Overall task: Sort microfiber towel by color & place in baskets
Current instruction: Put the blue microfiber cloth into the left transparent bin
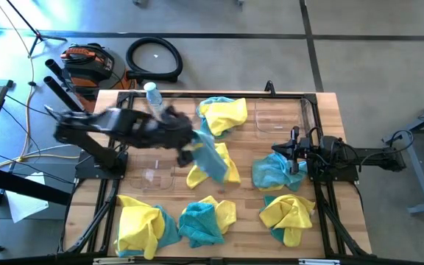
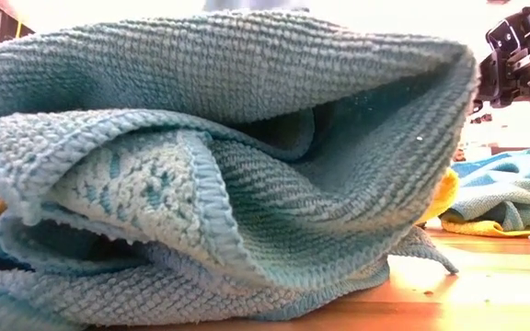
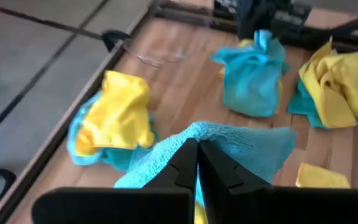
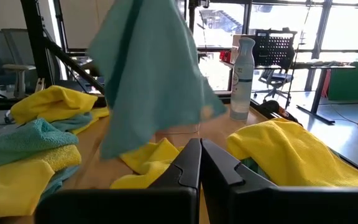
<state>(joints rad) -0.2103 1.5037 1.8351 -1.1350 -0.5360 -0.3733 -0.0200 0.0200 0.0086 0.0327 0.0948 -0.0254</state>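
Two arms are yours: your left tool is pinched on a teal towel, lifted over the desk centre so it hangs clear of the yellow ones. Its likely bin lies just left. Your right tool waits closed and empty at the right edge, out of the way.

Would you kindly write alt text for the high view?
Left pincer shut on a teal towel lifted mid-table, over yellow and teal towels scattered on the wooden table. Right pincer rests shut at the right.
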